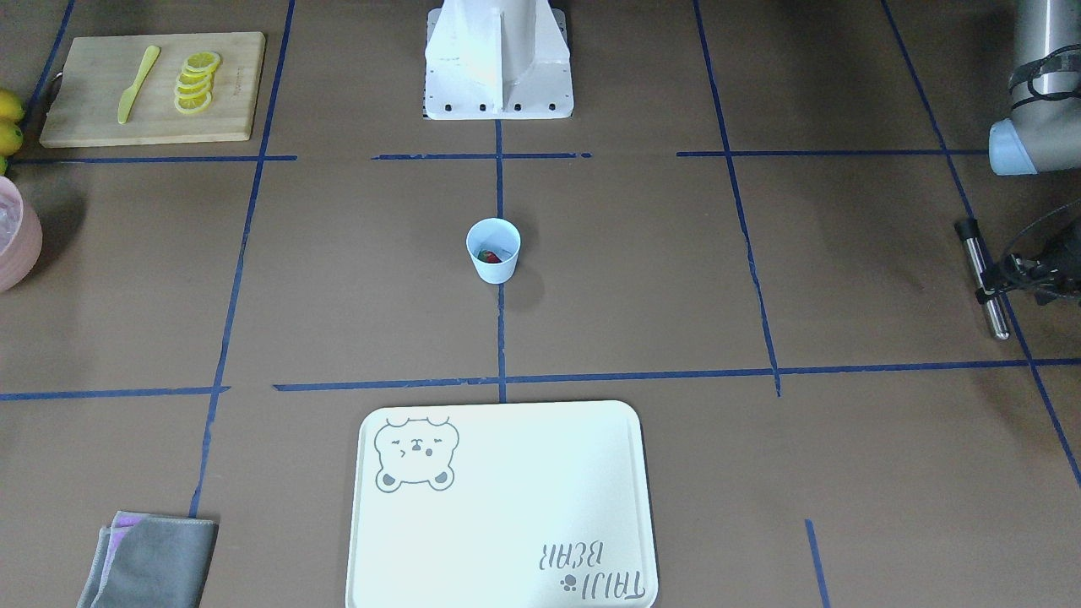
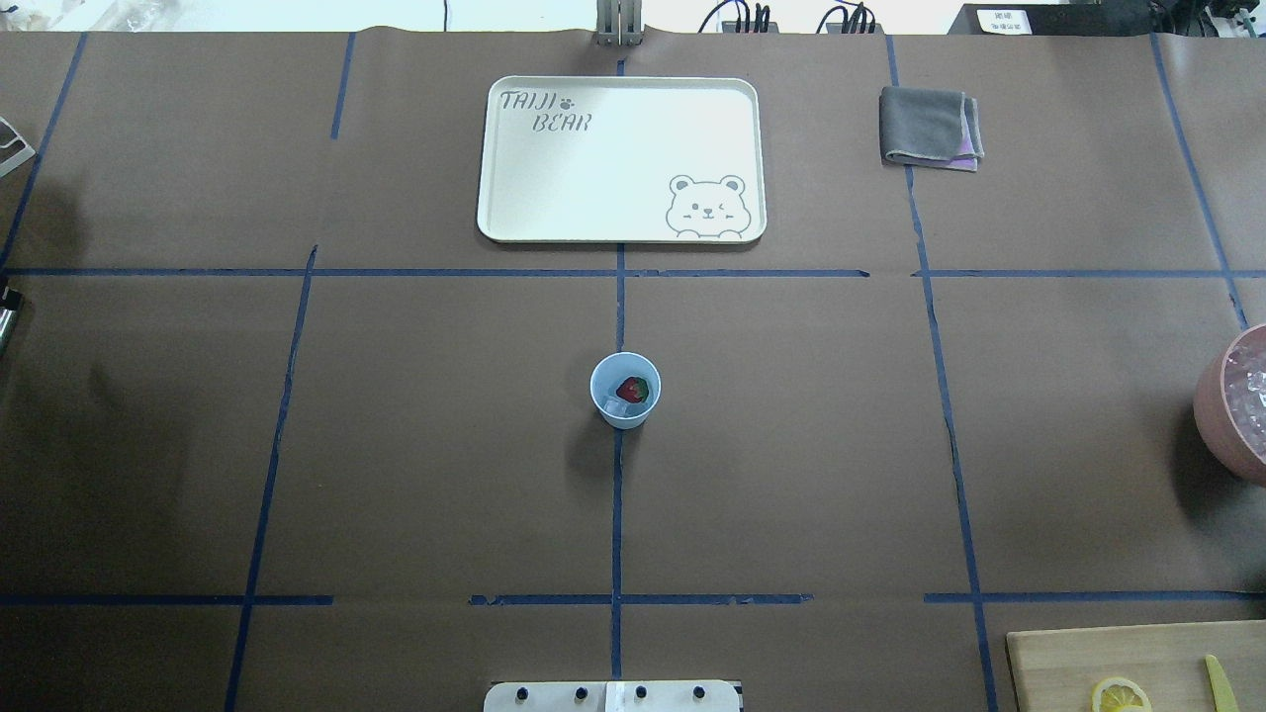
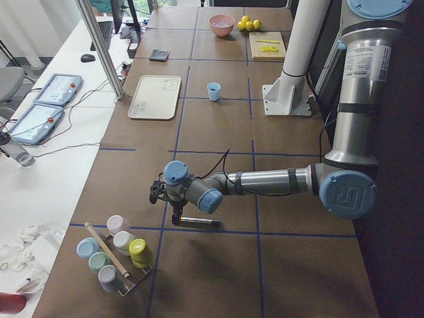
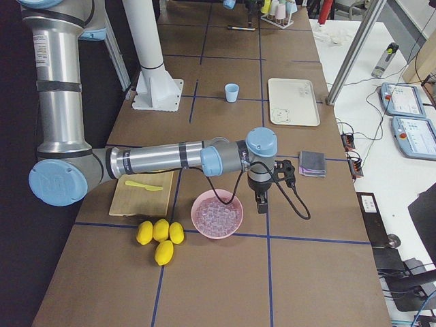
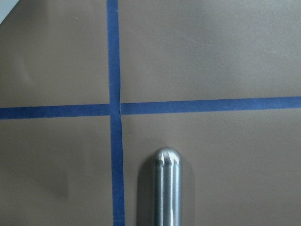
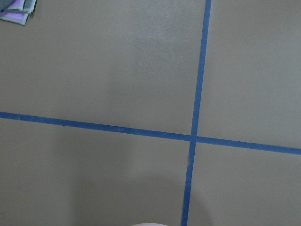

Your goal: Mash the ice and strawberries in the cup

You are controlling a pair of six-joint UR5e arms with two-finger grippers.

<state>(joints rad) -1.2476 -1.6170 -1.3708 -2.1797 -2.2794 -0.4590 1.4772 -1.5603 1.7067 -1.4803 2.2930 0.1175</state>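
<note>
The pale blue cup (image 1: 493, 253) stands upright in the middle of the table, also in the overhead view (image 2: 625, 394). Inside it lie a red strawberry (image 2: 633, 387) and a whitish ice cube (image 2: 615, 406). My left gripper (image 1: 986, 291) is far from the cup at the table's left end, open above a metal rod (image 1: 980, 266) lying on the table. The rod's rounded tip fills the bottom of the left wrist view (image 5: 165, 188). My right gripper (image 4: 262, 199) hangs beside the pink bowl (image 4: 216, 214); I cannot tell whether it is open or shut.
A cream tray (image 2: 621, 158) lies beyond the cup. A folded grey cloth (image 2: 930, 127) is at the far right. The pink bowl of ice (image 2: 1236, 405), lemons (image 4: 158, 235) and a cutting board with lemon slices (image 1: 152, 89) are at the right end. A rack of cups (image 3: 116, 255) stands at the left end.
</note>
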